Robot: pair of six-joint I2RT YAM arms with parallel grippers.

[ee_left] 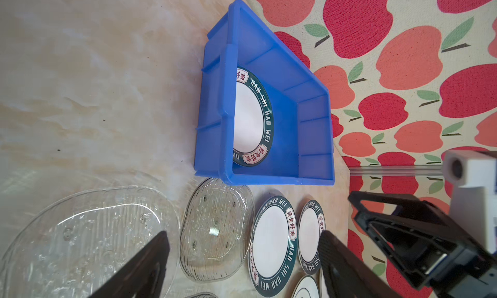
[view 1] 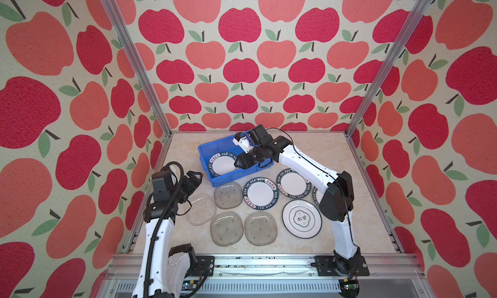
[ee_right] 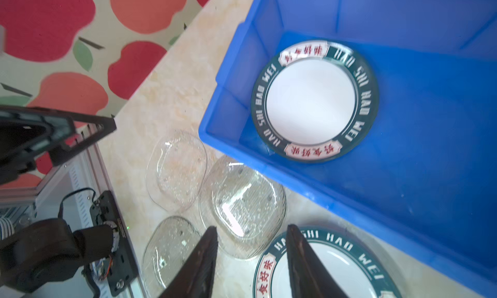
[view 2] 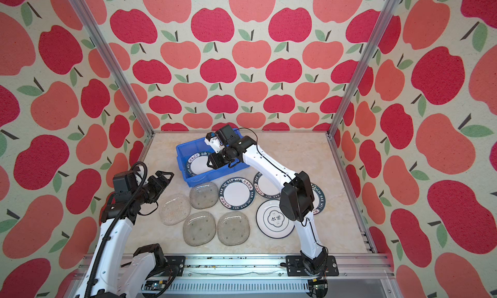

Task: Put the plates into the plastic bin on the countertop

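Front edge: first glass plate [view 1: 226, 232] and second glass plate [view 1: 260, 228] lie side by side, with the emblem plate [view 1: 301, 218] toward the right edge; all are flat on the countertop [view 1: 309, 148]
Middle: third glass plate [view 1: 200, 209] lies near the left edge and fourth glass plate [view 1: 228, 195] just in front of the bin; then come the near lettered plate [view 1: 260, 193], the next lettered plate [view 1: 291, 182] and a last lettered plate [view 2: 320, 199], half hidden by the right arm
Left gripper [view 1: 196, 177]: jaws wide apart, empty, above the third glass plate's far side
Right gripper [view 1: 238, 163]: jaws apart, nothing between them, above the bin's near side
Blue plastic bin [view 1: 204, 151]: toward the far edge, with one binned lettered plate [view 1: 222, 163] flat inside
Progress: early, by my count; one of nine plates is in and eight are left
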